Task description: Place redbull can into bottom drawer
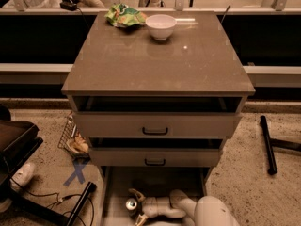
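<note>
The redbull can (131,205) stands in the bottom drawer (188,180), near its front left, with its silver top showing. The drawer is pulled out below the two drawers with black handles. My gripper (138,206) reaches into the drawer from the lower right and sits right at the can, with the can between its tips. The white arm (211,213) covers the drawer's right front part.
A white bowl (161,26) and a green snack bag (124,15) lie at the back of the cabinet top (155,62). The upper drawers (155,125) are slightly open. A chair base (19,145) and cables are at left, a black bar (266,144) at right.
</note>
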Controlling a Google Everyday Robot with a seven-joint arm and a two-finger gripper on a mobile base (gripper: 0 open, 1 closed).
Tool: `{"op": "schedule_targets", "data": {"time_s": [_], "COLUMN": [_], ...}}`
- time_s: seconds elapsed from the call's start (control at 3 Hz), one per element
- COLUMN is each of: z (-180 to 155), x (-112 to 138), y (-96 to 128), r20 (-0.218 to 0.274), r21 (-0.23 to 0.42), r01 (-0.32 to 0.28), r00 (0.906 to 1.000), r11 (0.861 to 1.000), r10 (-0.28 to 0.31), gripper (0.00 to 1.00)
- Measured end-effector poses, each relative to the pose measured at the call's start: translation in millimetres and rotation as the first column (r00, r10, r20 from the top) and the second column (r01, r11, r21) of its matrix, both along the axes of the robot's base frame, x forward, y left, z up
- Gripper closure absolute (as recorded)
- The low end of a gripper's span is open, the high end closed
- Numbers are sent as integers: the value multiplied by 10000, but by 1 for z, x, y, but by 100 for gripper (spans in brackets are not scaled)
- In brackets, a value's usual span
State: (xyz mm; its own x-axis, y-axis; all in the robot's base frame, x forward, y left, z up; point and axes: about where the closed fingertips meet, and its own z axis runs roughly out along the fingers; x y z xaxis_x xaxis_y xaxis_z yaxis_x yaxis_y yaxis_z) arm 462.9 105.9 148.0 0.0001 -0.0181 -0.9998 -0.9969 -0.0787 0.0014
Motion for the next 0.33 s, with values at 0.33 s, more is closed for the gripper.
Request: {"op": "schedule_targets", "data": {"time_s": [0.33], "z": [0], "x": [0], "y": [0], "r20": [-1], "r21": [1], "r01": [-1], "r00": [10000], "r11": [10000], "r10": [1], "gripper": [0]}}
